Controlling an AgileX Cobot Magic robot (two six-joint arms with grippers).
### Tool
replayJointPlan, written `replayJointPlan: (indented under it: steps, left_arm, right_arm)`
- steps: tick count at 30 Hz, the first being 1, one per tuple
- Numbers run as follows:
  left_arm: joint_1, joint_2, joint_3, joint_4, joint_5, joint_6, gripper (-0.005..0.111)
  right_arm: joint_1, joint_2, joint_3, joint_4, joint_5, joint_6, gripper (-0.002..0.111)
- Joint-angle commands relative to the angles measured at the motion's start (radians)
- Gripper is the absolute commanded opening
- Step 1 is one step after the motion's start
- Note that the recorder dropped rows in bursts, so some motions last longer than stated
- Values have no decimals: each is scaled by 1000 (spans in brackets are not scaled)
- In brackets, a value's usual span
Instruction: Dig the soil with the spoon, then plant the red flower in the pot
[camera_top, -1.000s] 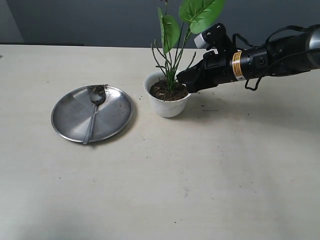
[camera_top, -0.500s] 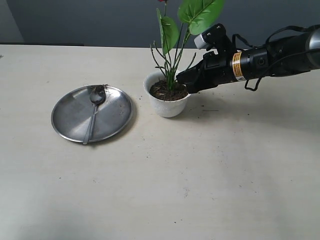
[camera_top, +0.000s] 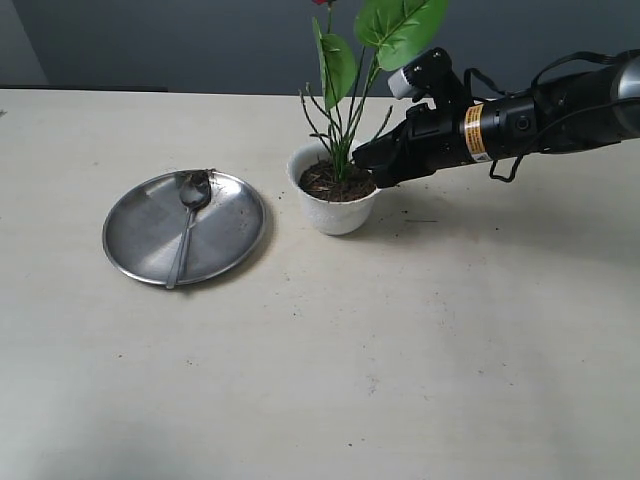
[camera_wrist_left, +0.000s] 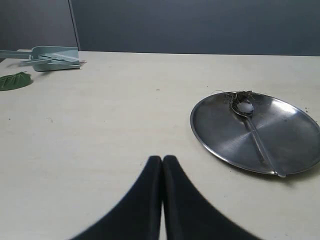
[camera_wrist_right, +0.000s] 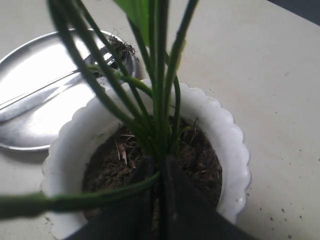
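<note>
Red flower (camera_top: 340, 62) is seen upright in pot (camera_top: 335, 212), stems sunk in soil (camera_top: 322, 181). Broad leaves are carried high above the rim; petals are cut off by the frame top in ext. view.

R gripper (camera_top: 362, 157) is brought in from the right of ext. view, just above the soil. Its jaws are clenched on the base of the red flower stems, as shown in R wrist view, w/ one grass-like blade crossing in front of the fingers (camera_wrist_right: 182, 210).

Pot is set toward the far side of table (camera_top: 420, 360); its scalloped rim is shown, w/ dark, fibrous soil filled to below it. Dark crumbs are scattered on the table around the pot.

Steel plate (camera_top: 145, 245) is laid near the pot, on its left in ext. view, apart from it. Spoon (camera_top: 186, 228) is laid in the plate, bowl toward the far rim w/ soil bits stuck to it, handle tip over the near rim.

L gripper (camera_wrist_left: 162, 161) is held low over the table, jaws pressed flat together, plate and spoon near it. Farther off in L wrist view, a pale green scoop-like tool (camera_wrist_left: 50, 54) and a loose green leaf (camera_wrist_left: 12, 81) are laid on the table.
</note>
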Motion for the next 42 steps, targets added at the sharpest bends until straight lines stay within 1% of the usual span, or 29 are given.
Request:
replayJointPlan:
  steps: [1, 21, 22, 24, 25, 26, 42]
  left_arm:
    - [-4, -5, 5, -6, -6, -1, 0]
    - [-4, -5, 5, -6, -6, -1, 0]
    - [-4, -5, 5, -6, -6, -1, 0]
    - [-4, -5, 5, -6, -6, -1, 0]
    - [-4, -5, 5, -6, -6, -1, 0]
    - [-4, -5, 5, -6, -6, -1, 0]
    - [-4, -5, 5, -6, -6, -1, 0]
  right_arm:
    - [-2, 34, 36, -127, 73, -1, -1]
    - [-2, 35, 36, -127, 73, -1, -1]
    - [-2, 35, 36, -127, 73, -1, 1]
    - [-2, 35, 36, -127, 73, -1, 12]
    - [-2, 35, 36, -127, 73, -1, 21]
    - [-2, 35, 36, -127, 76, -1, 23]
    - [-2, -16, 14, -105, 40, -5, 25]
